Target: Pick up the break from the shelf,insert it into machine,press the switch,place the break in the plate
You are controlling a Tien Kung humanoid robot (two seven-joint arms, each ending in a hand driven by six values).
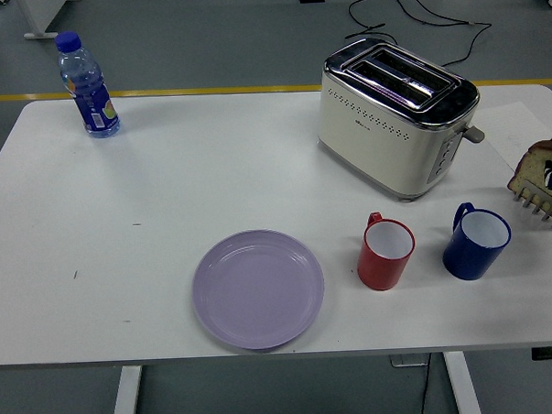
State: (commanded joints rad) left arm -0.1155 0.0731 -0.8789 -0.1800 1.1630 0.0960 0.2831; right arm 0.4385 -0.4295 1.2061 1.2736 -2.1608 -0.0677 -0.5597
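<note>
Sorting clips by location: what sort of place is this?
Probably a lab or workshop staged as a kitchen: a toaster, plate and mugs on a white table, over a bare grey floor with loose cables and yellow tape.

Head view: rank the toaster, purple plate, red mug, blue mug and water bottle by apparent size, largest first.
1. Toaster
2. Purple plate
3. Blue mug and red mug: look alike, not ranked
4. Water bottle: close to the mugs, and farther from the camera, so unsure
</note>
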